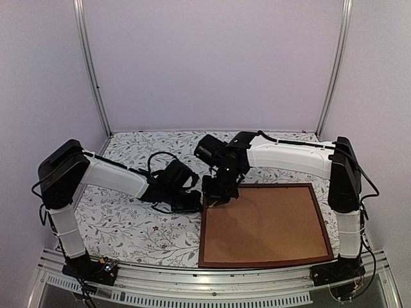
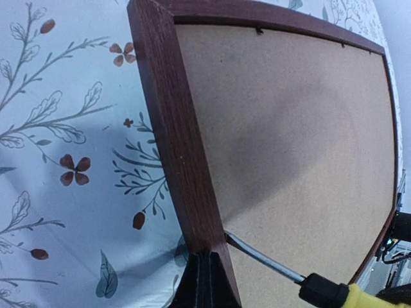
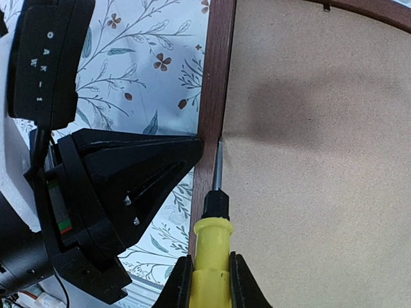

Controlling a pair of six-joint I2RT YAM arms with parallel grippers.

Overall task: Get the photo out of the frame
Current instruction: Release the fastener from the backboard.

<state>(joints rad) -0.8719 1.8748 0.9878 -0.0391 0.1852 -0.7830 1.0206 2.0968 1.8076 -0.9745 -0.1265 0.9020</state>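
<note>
My right gripper (image 3: 207, 276) was clamped on the yellow screwdriver (image 3: 210, 240), its tip in the seam between frame (image 3: 215, 77) and backing board (image 3: 308, 160). My left gripper (image 2: 204, 279), closed, pressed on that rail. The frame lay face-down on the table (image 1: 128, 218). The photo was hidden beneath, probably thin and easily creased, so I'd take an edge.

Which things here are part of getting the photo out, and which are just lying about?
In the job: frame, face down; backing board; screwdriver in the right jaws, tip at the frame's inner edge; left jaws shut at its rail. Photo not in sight.
Just there: tablecloth.
</note>
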